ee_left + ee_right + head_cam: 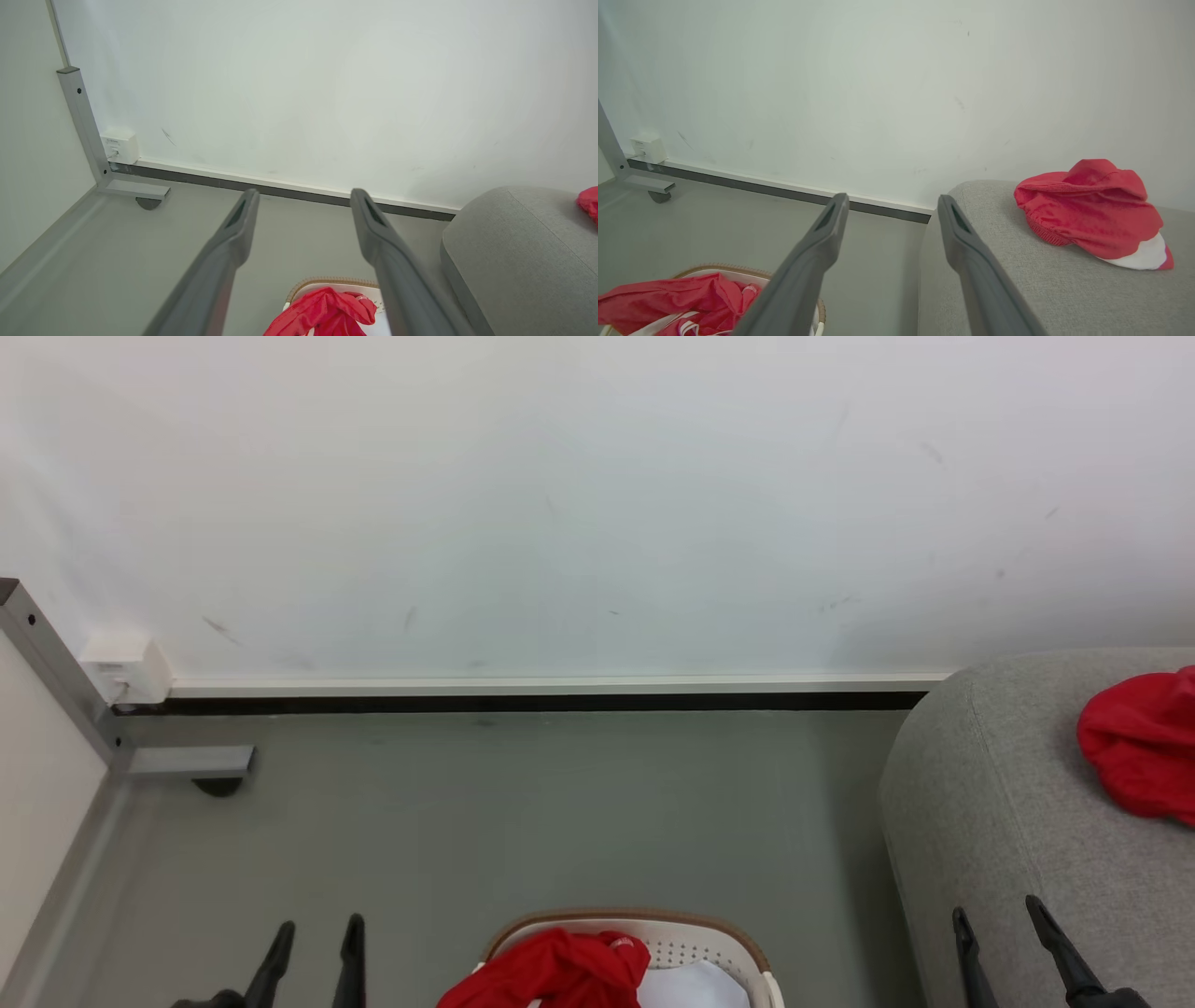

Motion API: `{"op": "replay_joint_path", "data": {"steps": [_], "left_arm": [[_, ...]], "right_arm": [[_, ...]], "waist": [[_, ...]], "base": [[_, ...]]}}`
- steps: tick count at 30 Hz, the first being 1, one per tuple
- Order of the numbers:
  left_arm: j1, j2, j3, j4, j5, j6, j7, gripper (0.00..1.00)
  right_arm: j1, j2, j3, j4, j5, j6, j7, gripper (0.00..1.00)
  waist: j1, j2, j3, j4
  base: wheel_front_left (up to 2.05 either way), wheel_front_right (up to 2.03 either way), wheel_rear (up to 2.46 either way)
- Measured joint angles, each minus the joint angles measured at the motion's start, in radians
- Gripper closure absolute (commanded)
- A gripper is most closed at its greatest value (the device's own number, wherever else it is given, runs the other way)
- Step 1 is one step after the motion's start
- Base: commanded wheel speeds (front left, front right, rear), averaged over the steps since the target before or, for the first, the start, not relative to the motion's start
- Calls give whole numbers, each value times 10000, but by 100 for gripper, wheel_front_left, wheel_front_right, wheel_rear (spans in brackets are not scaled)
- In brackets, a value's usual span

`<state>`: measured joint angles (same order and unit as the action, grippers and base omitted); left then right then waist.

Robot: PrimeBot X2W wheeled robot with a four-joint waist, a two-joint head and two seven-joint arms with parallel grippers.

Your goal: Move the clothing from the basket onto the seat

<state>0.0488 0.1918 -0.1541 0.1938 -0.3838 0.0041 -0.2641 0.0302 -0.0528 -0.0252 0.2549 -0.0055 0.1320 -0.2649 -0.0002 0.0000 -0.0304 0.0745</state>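
1. Wall [597,504]: pale and lightly scuffed, across the whole far side. A white and dark skirting strip [560,695] runs along its foot, and the strip's right end is hidden behind the seat.
2. Floor [523,821]: grey-green, between wall and robot.
3. Seat [990,803]: grey woven upholstery with a rounded corner, at the right. It is cut off by the right and near edges of the head view, so its full extent cannot be told.
4. Metal frame [65,681]: grey post and foot on a dark caster, far left. Its upper end is in frame.
5. Basket [691,926]: white and perforated with a brown rim band, standing on the floor at near centre, left of the seat. Only its far arc is in frame.
6. Clothing, two red pieces:
   - Seat garment [1087,210]: crumpled on top of the seat, with a white panel at its right underside. It is clipped by the right edge in the head view.
   - Basket garment [560,971]: heaped in the basket and spilling over its left rim. White stripes show in the right wrist view, and a small white mark is too small to read.
7. White cloth [695,987]: in the basket, right of the red piece, mostly cut off.
8. Left end effector [319,924]: over the floor, left of the basket, released with fingers spread.
9. Right end effector [995,906]: over the seat's near left flank, released with fingers spread.
10. Wall box [126,667]: small and white, beside the frame.
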Motion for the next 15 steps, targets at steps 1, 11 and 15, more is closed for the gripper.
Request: {"op": "replay_joint_path", "data": {"steps": [1,11,15], "left_arm": [[97,-86,219,6,94,-105,0,0],[340,-727,1377,136,1026,-961,0,0],[309,-894,1509,219,1229,-1112,0,0]], "right_arm": [[12,0,21,27,104,0,0,0],[10,19,207,105,437,0,0,0],[-22,19,244,96,500,0,0,0]], "waist": [[0,0,-11,-13],[1,0,83,-96],[1,0,130,-130]], "base": [[0,0,0],[0,0,0],[0,0,0]]}}
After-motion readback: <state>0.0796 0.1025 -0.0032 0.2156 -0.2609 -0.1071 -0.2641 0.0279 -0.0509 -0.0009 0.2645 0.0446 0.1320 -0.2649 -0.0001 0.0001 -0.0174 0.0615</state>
